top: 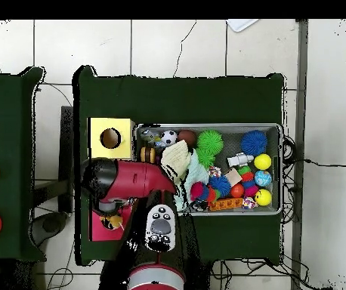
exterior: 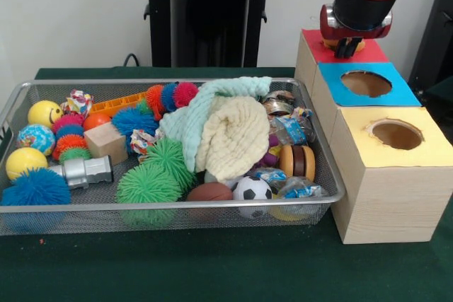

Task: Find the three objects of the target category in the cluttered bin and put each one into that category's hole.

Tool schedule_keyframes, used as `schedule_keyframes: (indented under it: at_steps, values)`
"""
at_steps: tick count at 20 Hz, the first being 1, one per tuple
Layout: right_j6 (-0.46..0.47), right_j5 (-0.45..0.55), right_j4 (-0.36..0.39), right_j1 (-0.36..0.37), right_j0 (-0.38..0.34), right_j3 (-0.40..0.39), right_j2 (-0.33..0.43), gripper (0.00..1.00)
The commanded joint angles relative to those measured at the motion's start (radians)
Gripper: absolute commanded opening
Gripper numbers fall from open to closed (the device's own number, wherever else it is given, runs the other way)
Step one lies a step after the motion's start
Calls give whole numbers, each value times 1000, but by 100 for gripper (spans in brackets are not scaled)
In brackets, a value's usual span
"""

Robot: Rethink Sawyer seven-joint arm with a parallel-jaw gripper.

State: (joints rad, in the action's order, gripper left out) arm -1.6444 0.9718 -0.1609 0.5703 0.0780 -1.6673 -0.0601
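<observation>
Arm's over at the box row by the bench's right edge in the front view, gripper (exterior: pixel 347 47) angled down on the red-topped hole (exterior: pixel 345 51) at the far end of the row. An orange-tan object (exterior: pixel 345 44) peeks out right at the fingertips, sitting at the hole's mouth. Dark fingers look pinched onto it, so I'd call the pincer clenched on that lump, not let go yet. Approach is angled, but it lines the lump up w/ the opening so it can fall clean through.

Blue-topped hole (exterior: pixel 366 83) and yellow-topped hole (exterior: pixel 397 134) sit nearer the front edge, both uncovered, wrong category, so left alone.

Wire bin (exterior: pixel 14 104) fills the bench's middle and left, packed. Pale cloths (exterior: pixel 226 129) are heaped in its centre, draped over whatever's below, and that's prob where the searching gets hard. Spiky green balls (exterior: pixel 152 175), a blue spiky ball (exterior: pixel 35 187), yellow balls (exterior: pixel 44 112), toy football (exterior: pixel 210 192) and mini soccer ball (exterior: pixel 253 190) crowd the front rim. No other orange-tan lumps showing in the bin; can't tell if any hide under the cloths.

Overhead view: red arm (top: pixel 131 180) covers the middle of the box row; the yellow top and much of the red top show.

Judgement: drop-off step, release looks like the next call.
</observation>
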Motion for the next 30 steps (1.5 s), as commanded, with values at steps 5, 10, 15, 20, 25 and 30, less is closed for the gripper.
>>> schedule_keyframes:
  at_steps: [5, 10, 15, 20, 25, 30]
  values:
    - [-168, -6, -28, 101, -8, -168, 21, 0]
    - [-190, 47, -31, 148, 4, -167, 17, 0]
    - [-198, 40, -43, 162, 6, -195, 26, 0]
    - [-182, -87, -44, 113, -2, -239, 40, 0]
    - [-176, -181, -42, 62, -7, -268, 50, 0]
    - [-181, -258, -38, -26, -10, -268, 61, 0]
